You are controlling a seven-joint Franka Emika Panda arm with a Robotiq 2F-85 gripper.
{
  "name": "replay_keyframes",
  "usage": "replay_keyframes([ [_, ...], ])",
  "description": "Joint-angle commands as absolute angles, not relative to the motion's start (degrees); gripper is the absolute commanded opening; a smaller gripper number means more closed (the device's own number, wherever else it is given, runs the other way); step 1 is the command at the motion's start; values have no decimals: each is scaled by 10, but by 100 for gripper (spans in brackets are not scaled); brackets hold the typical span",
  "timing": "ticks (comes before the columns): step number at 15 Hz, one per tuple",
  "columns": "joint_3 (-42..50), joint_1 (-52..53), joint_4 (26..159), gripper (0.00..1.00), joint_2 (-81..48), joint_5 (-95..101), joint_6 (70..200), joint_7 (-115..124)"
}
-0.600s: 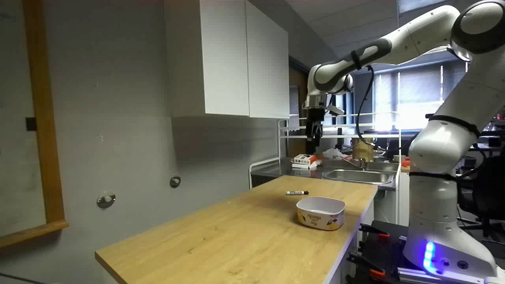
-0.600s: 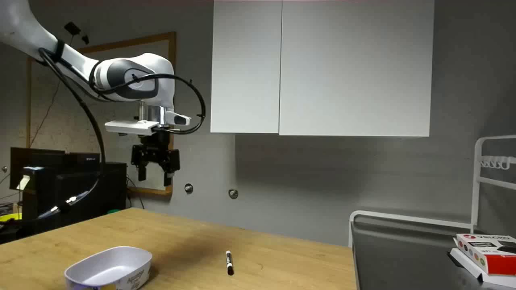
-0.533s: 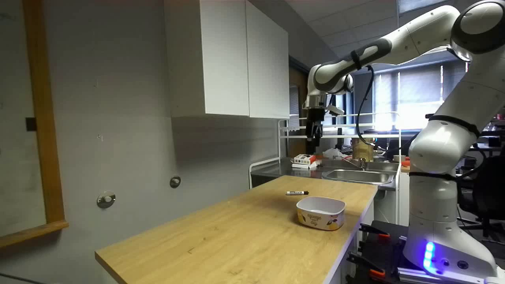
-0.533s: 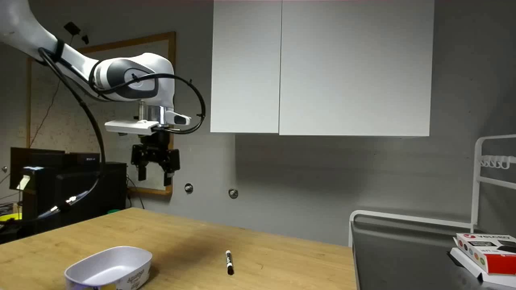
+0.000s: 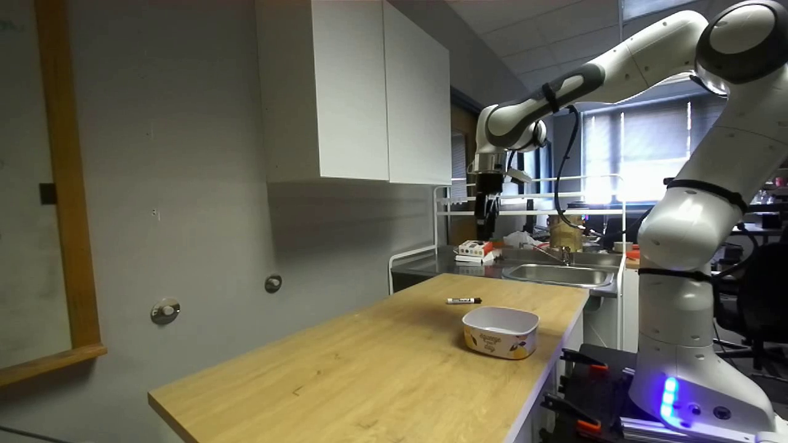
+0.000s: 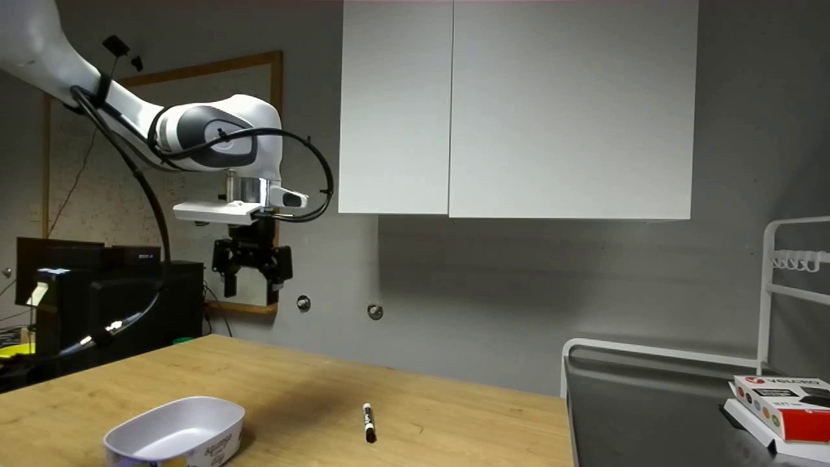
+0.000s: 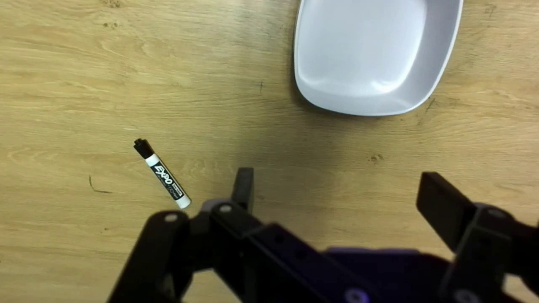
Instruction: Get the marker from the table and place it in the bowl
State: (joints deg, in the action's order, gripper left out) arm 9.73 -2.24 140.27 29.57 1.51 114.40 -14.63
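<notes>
Lying on the table (image 7: 84, 105), the marker (image 7: 162, 174) reads "EXPO" while the end effector (image 6: 251, 292) hovers, jaws apart.

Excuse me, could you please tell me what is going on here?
A robot arm holds its claw, open and empty, above a wooden table. It is meant to put the marker in the bowl, but nothing is in its grasp at this moment. The marker lies on the table, off to one side of the claw in the wrist view, and the bowl stands apart from it on the same table.
</notes>
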Motion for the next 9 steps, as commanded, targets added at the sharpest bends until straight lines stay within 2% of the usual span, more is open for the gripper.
replay_keyframes([
  [1, 111, -18, 1369, 100, 245, 29, 1152, -226],
  [9, 199, -41, 1232, 100, 61, -3, 1188, -520],
])
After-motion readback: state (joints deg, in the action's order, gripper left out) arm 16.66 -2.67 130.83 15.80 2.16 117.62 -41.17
